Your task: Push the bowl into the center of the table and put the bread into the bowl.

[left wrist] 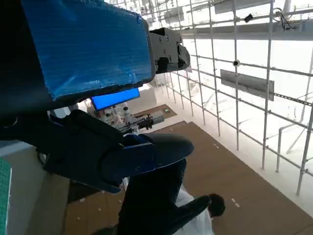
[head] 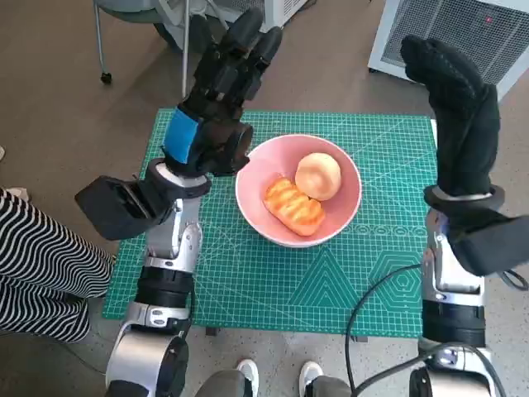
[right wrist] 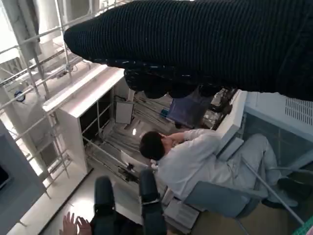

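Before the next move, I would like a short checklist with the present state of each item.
1. Bowl near the middle of the mat: ok.
2. Bread in the bowl: ok, a long loaf and a round bun lie inside.
3. Left hand holds nothing: ok, raised beside the bowl.
4. Right hand holds nothing: ok, raised off the mat.
5. Any bread left outside the bowl: ok, none seen.

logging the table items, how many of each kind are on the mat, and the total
bowl: 1, pink
bread: 2, a round bun and a striped loaf, both in the bowl
total: 3 things on the mat
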You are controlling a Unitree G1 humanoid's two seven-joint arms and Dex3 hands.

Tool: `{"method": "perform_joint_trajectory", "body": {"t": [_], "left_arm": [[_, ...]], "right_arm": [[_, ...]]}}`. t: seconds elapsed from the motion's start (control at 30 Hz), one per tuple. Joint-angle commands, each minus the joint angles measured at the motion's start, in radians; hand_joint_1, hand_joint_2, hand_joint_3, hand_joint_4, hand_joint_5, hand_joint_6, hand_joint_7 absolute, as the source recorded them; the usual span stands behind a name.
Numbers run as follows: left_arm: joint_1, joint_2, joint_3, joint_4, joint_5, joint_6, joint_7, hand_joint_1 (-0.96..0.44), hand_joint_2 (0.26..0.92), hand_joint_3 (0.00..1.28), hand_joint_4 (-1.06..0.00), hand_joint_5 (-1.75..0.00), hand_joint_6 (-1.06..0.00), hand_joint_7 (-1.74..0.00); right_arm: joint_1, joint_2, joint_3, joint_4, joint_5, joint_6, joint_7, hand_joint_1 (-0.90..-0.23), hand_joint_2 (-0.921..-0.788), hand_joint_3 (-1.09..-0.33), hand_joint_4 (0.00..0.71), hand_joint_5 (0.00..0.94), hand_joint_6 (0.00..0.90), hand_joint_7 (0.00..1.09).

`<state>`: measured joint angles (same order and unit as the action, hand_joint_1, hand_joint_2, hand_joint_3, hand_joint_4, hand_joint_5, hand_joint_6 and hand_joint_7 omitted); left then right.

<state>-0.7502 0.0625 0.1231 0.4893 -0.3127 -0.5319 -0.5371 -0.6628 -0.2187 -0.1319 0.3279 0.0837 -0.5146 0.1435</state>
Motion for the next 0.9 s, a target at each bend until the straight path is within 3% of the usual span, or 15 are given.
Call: {"method": "perform_joint_trajectory", "body": {"t": [0.03, 0.43, 0.9], "left_arm": [[0.023, 0.018, 0.001, 0.014, 0.013, -0.019, -0.005, -0.72, 0.921, 0.48, 0.0, -0.14, 0.0, -0.25], [0.043, 0.032, 0.003, 0.034, 0.013, -0.031, -0.009, -0.7, 0.921, 0.41, 0.0, -0.14, 0.0, -0.25], [0.052, 0.041, 0.003, 0.073, 0.038, -0.072, 0.006, -0.68, 0.921, 0.39, 0.0, -0.12, 0.0, -0.27]], "right_arm": [[-0.002, 0.012, 0.0, 0.036, 0.027, 0.016, 0.019, -0.733, -0.921, -0.717, 0.15, 0.0, -0.001, 0.48], [-0.011, 0.015, 0.009, 0.056, 0.029, 0.048, 0.018, -0.743, -0.921, -0.719, 0.148, 0.0, -0.001, 0.47], [-0.044, 0.014, 0.031, 0.115, -0.024, 0.06, -0.008, -0.757, -0.921, -0.722, 0.141, 0.0, -0.001, 0.47]]}}
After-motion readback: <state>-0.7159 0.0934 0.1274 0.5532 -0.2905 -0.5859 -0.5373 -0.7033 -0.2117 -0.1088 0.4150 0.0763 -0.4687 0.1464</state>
